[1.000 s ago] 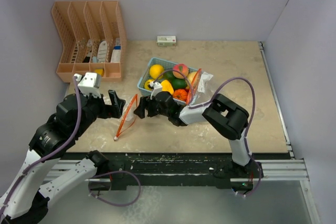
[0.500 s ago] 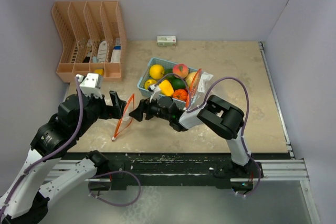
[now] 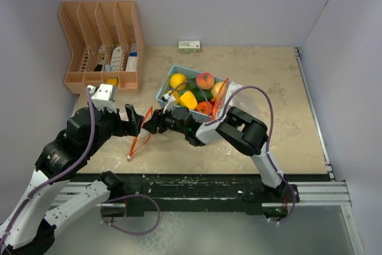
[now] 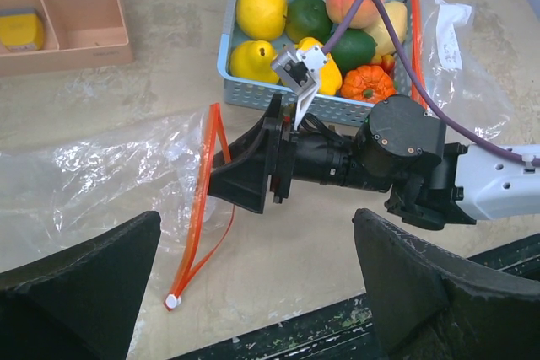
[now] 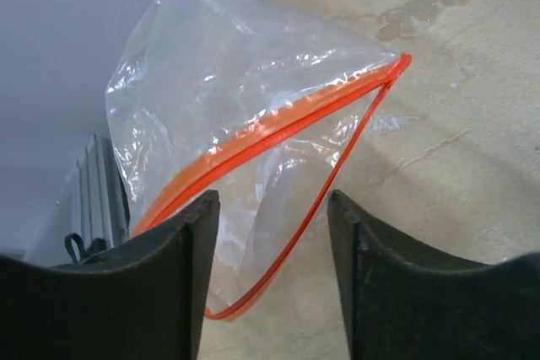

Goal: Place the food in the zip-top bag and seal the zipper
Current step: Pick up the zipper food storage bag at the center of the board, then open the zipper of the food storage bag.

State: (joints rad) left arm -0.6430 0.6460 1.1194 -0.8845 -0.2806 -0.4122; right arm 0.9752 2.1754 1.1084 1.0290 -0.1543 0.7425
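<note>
Beige table (image 3: 268, 88), lilac walls (image 3: 209, 4), zip-top bag (image 5: 253, 90)

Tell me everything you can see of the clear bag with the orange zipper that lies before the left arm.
The bag is thin, clear, crinkled plastic with an orange zipper along its mouth and a small white slider at one end. The mouth stands open, its two strips apart. It lies on the beige table, near the blue basket. The right pincer is at the mouth; whether it touches is unclear.

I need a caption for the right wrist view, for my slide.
Right gripper, jaws apart, faces the open orange-zippered clear bag.
</note>
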